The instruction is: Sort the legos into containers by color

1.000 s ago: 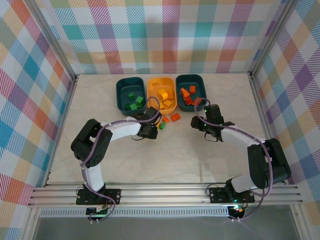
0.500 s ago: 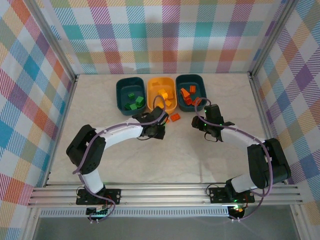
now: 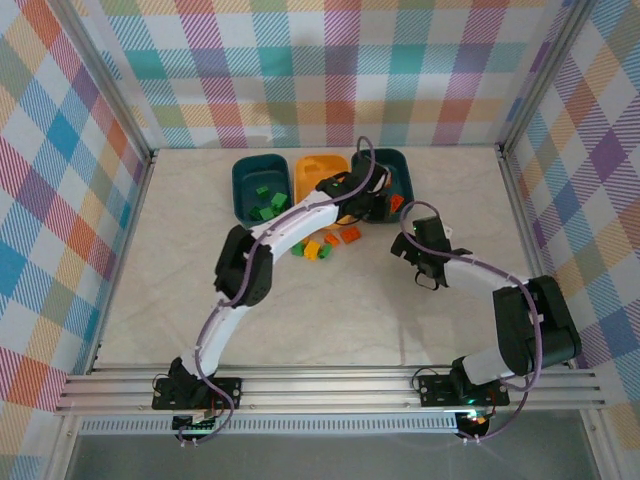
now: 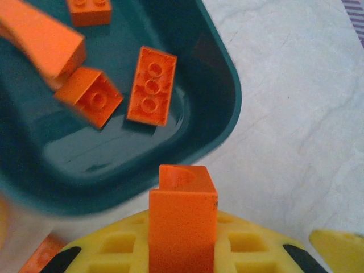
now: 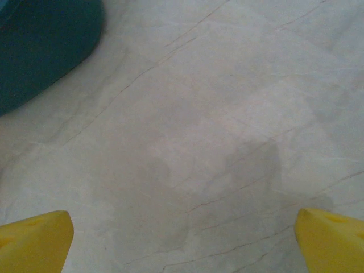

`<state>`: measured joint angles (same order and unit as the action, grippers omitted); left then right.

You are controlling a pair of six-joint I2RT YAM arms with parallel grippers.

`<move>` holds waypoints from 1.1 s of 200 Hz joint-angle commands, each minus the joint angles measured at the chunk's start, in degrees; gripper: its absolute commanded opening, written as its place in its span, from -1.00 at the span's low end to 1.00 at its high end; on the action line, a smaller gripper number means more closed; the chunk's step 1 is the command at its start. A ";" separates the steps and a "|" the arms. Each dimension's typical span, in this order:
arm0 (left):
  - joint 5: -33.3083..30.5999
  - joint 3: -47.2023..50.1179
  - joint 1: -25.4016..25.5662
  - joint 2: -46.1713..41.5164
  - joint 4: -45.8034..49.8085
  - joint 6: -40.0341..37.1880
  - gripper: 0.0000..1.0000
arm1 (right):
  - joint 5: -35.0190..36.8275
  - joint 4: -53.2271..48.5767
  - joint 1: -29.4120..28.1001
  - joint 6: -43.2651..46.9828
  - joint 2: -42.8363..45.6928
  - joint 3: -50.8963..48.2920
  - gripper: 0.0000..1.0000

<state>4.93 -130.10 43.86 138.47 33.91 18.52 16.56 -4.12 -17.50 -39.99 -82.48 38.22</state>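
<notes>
okay, left arm is stretched far out, and the left gripper (image 3: 387, 204) sits just right of the yellow-orange tub (image 3: 318, 165), at the near rim of the right teal tub (image 3: 401, 163) that stands touching that tub's right side. on the left wrist view its yellow fingers (image 4: 122, 245) are clamped on one orange brick (image 4: 182, 219), standing upright, hollow underside up, just outside the teal tub's rounded corner (image 4: 224, 114). inside that tub i count several more orange bricks (image 4: 151, 85) lying flat or tilted. the left teal tub (image 3: 240, 182), on the other side of the yellow-orange tub, holds green bricks (image 3: 266, 201). nearer to me than the yellow-orange tub, a small cluster of loose bricks (image 3: 322, 246) lies on the table (image 3: 180, 290): green, yellow and orange, close together. the right gripper (image 3: 408, 240) hangs to the right of that cluster and nearer to me than the yellow-orange tub. its wrist view shows the fingers (image 5: 35, 239) spread wide with bare marbled tabletop between them, nothing gripped, and a corner of a teal tub (image 5: 45, 45) at the upper left.
</notes>
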 commanded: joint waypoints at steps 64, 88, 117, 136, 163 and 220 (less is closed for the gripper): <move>1.57 -18.04 -3.21 11.66 1.96 2.58 -0.50 | 5.06 0.78 0.81 -5.51 9.15 -4.99 0.99; 2.26 -22.84 -4.29 15.47 2.80 4.38 -0.47 | 3.46 1.42 0.89 -5.12 8.96 -4.91 0.99; 3.08 -23.94 -4.74 16.73 2.22 5.17 -0.42 | 2.48 1.74 0.97 -4.40 8.98 -4.66 0.99; 2.97 -23.92 -4.88 16.82 2.47 5.07 -0.35 | 2.13 2.00 0.97 -4.08 8.83 -4.72 0.99; 3.19 -23.93 -4.99 16.25 2.61 4.79 -0.13 | 0.18 2.96 1.00 -3.65 8.15 -4.57 0.99; 7.34 -22.70 -4.59 7.13 3.71 1.82 0.18 | -1.72 4.59 0.97 -1.81 8.47 -4.85 0.99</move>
<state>9.63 -152.20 38.81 154.95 36.12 22.72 16.38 -2.07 -16.84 -43.53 -74.30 33.74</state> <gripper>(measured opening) 0.566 0.996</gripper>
